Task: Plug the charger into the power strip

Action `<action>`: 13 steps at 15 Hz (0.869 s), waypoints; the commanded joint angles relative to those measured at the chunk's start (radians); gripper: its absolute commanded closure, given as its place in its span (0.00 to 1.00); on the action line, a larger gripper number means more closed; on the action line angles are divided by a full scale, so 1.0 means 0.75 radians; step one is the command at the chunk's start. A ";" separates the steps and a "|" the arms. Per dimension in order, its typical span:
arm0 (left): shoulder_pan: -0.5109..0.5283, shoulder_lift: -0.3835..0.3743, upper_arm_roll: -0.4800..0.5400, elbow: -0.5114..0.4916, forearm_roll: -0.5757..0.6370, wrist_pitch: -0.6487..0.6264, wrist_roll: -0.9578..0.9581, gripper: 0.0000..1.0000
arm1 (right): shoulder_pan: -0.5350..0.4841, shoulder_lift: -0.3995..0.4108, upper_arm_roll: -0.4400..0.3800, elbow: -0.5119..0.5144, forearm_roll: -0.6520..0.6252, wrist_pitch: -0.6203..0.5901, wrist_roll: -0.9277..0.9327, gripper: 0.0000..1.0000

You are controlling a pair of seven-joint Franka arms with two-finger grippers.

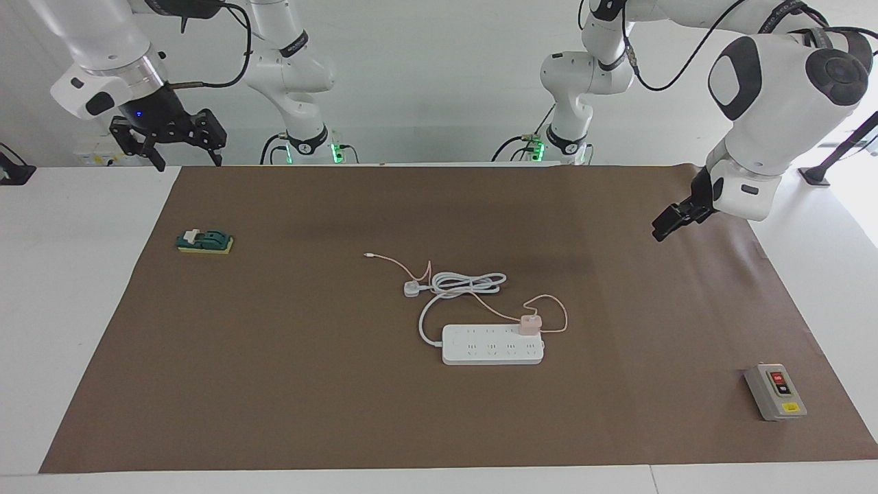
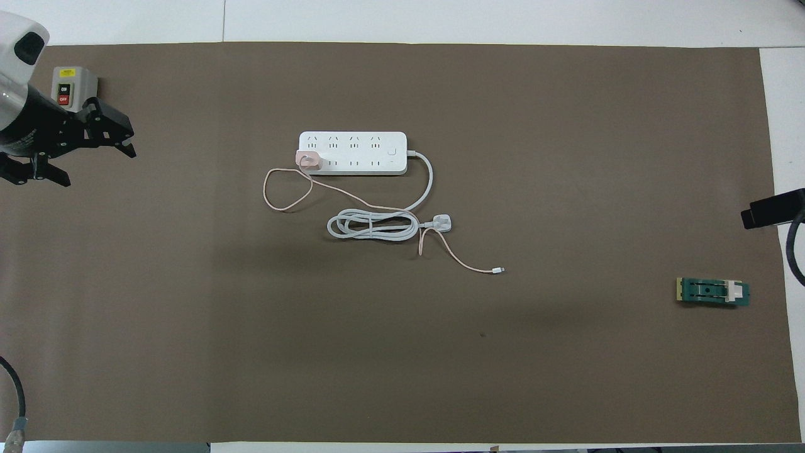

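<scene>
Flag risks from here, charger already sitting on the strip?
1. The small pale-pink cube charger sits at the end socket of the long white power strip; seating depth cannot be told.
2. Its thin pink cable loops beside the strip and crosses the coiled white cord, so a passing tool could snag it.
</scene>
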 commanded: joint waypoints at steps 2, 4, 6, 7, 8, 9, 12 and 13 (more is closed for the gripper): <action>0.023 -0.098 -0.011 -0.136 0.035 0.117 0.325 0.00 | -0.015 -0.027 0.009 -0.028 0.026 -0.003 0.012 0.00; 0.053 -0.117 -0.017 -0.171 0.025 0.120 0.313 0.00 | -0.015 -0.027 0.009 -0.028 0.026 -0.003 0.012 0.00; 0.068 -0.135 -0.011 -0.180 0.000 0.071 0.300 0.04 | -0.015 -0.027 0.009 -0.028 0.026 -0.003 0.012 0.00; 0.104 -0.164 -0.011 -0.204 0.003 0.070 0.304 0.04 | -0.015 -0.027 0.009 -0.028 0.026 -0.003 0.010 0.00; 0.127 -0.188 -0.011 -0.218 0.003 0.077 0.302 0.04 | -0.015 -0.027 0.009 -0.028 0.026 -0.003 0.012 0.00; 0.135 -0.203 -0.011 -0.221 0.001 0.077 0.294 0.04 | -0.015 -0.027 0.009 -0.028 0.026 -0.003 0.012 0.00; 0.135 -0.221 -0.013 -0.206 0.007 0.070 0.284 0.02 | -0.015 -0.027 0.009 -0.028 0.026 -0.003 0.012 0.00; 0.135 -0.217 -0.013 -0.204 0.007 0.073 0.282 0.02 | -0.015 -0.027 0.009 -0.028 0.028 -0.003 0.012 0.00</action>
